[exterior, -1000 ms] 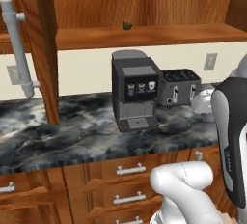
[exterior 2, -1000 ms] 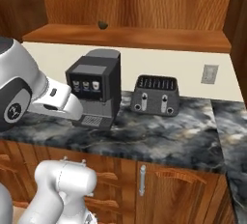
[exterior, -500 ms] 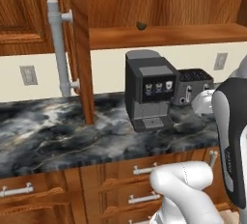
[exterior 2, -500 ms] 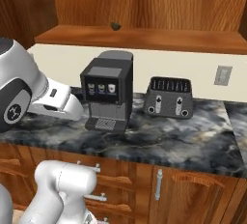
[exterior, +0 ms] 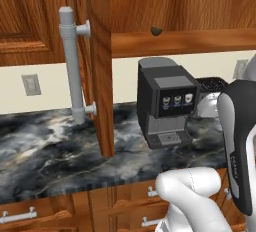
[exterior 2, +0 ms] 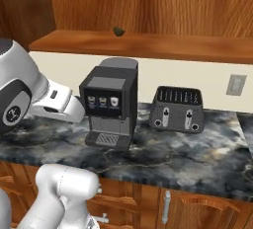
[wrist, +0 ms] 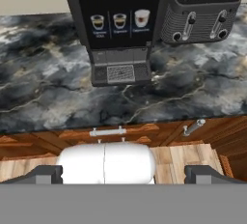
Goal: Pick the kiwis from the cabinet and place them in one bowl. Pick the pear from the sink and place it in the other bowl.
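Note:
The cabinet is open; its door juts out over the counter, with the grey bar handle on its left face. One small dark kiwi lies on the cabinet's bottom shelf, above the coffee machine. My gripper is open and empty, fingertips wide apart. It hangs in front of the counter edge, well below the shelf, and looks at the coffee machine. My arm crosses the left of the right base view.
A black coffee machine and a dark toaster stand on the dark marble counter. Wooden drawers with silver handles run below it. The open door blocks the space left of the coffee machine.
The whole scene has slid to the right in both base views: the base has driven left. The cabinet door now sits nearer the middle of the left base view. The gripper stays open.

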